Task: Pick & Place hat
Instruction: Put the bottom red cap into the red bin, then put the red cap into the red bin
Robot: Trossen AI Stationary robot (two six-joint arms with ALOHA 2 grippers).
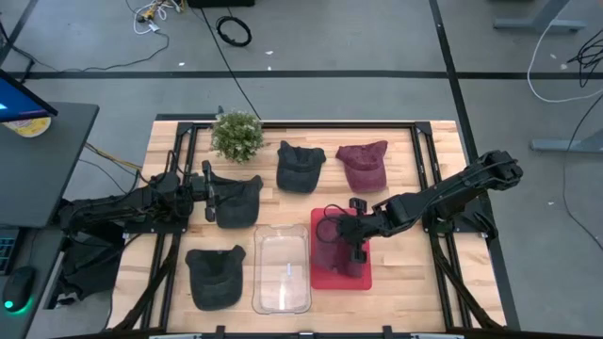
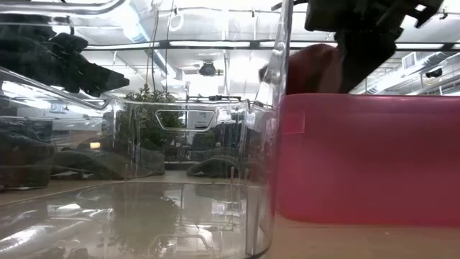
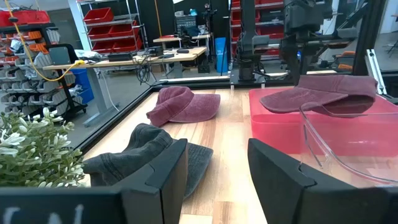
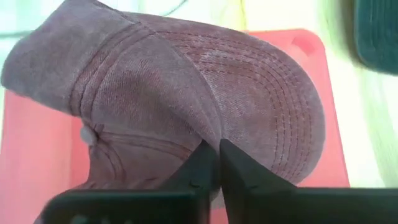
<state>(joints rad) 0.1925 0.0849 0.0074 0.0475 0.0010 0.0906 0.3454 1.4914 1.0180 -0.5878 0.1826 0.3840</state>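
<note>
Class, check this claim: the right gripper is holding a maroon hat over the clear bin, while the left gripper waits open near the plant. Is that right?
Not quite. The right gripper holds the maroon hat over the red bin, not the clear bin beside it; the high view shows this. The rest stands: the left gripper waits open near the plant.

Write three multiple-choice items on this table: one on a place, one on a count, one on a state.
1. The maroon hat under the right gripper is:
A. in the clear bin
B. over the red bin
C. on the plant

2. Hats lying on the bare tabletop:
A. two
B. three
C. four

3. The left gripper is:
A. open, empty
B. shut on a hat
C. holding the plant

Key: B, the maroon hat is held over the red bin; C, three dark hats and one maroon lie on wood; A, its fingers stand apart with nothing between.
</note>
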